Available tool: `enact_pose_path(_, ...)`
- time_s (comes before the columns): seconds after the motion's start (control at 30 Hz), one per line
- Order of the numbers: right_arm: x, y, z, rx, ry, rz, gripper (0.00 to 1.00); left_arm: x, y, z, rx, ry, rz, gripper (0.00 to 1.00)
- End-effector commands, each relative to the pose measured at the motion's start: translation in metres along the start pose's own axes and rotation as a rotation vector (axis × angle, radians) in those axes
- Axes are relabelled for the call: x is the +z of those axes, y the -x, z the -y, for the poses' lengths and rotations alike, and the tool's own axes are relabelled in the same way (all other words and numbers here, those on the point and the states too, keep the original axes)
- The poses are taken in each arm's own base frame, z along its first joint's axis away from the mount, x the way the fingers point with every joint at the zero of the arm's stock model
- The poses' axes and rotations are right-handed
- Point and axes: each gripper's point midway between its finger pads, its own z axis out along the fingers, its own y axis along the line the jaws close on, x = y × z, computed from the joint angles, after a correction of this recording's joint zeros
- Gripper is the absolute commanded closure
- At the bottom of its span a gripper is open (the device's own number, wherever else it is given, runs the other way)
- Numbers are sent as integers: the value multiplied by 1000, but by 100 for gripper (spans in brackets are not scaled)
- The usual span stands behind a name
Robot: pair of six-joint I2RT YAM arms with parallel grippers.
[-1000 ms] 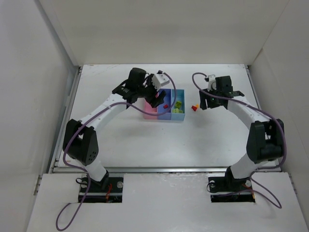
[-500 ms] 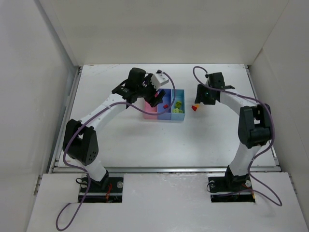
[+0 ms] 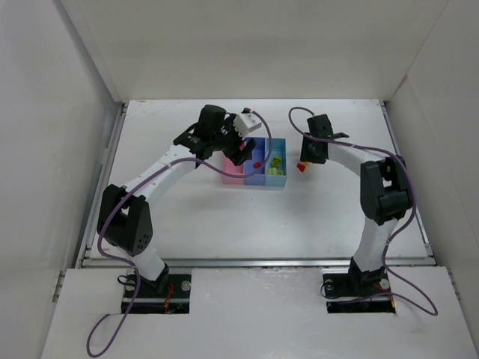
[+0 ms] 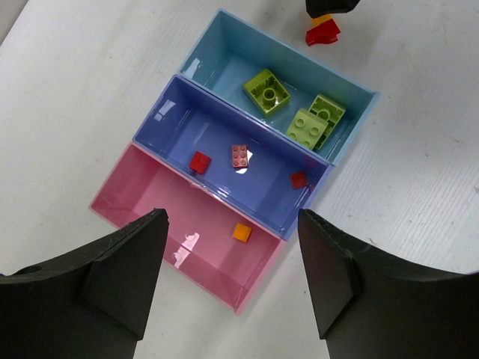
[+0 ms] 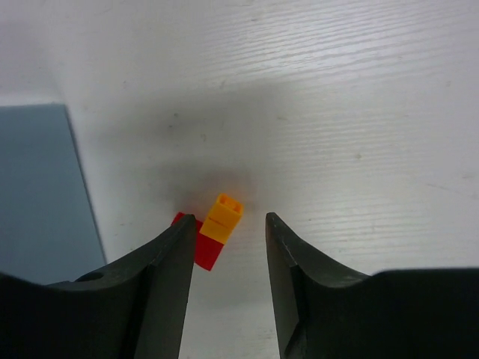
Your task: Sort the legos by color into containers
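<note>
Three joined bins lie mid-table: pink [image 4: 161,206], medium blue [image 4: 187,127], light blue [image 4: 224,56]. The pink bin holds an orange-yellow lego [image 4: 241,232]. The medium blue bin holds three red legos [image 4: 240,155]. The light blue bin holds three yellow-green legos [image 4: 267,90]. An orange-yellow lego [image 5: 222,217] joined to a red lego [image 5: 205,250] lies on the table right of the bins [image 3: 301,167]. My right gripper [image 5: 228,228] is open, its jaws above that pair. My left gripper [image 4: 232,262] is open and empty above the pink bin.
White walls enclose the table on the left, far and right sides. The light blue bin's edge [image 5: 37,187] shows at the left of the right wrist view, close to the loose legos.
My right arm has swung left and its gripper has come over the loose orange-yellow and red pair. My left arm has not moved.
</note>
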Motion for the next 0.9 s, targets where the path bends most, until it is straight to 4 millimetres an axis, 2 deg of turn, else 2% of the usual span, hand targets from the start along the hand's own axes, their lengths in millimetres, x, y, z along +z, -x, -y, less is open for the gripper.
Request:
enact_pose_path(0.0,-27,35,8,58,-78,143,52,-7,14,0,5,7,39,33)
enact_pose_path(0.13,-30,32,3,25,-97,153,50,-6,10,1,1,3,31,33)
enact_pose_path(0.2,-22,23,5,26,-109,122,50,-6,10,1,1,3,31,33)
enact_pose_path(0.27,-22,22,2,47,-99,119,50,-6,10,1,1,3,31,33)
enact_pose_path(0.33,-19,20,2,108,-110,119,49,-6,10,1,-8,3,31,33)
enact_pose_path(0.43,-20,20,2,234,-124,134,41,-6,6,3,-11,0,23,33)
enact_pose_path(0.6,-5,12,-1,277,-139,85,41,-6,6,3,-11,0,23,33)
enact_pose_path(0.67,-1,9,-2,295,-144,76,44,-8,9,3,-8,3,31,33)
enact_pose_path(0.87,2,2,0,304,-149,68,50,-7,5,4,-11,0,23,33)
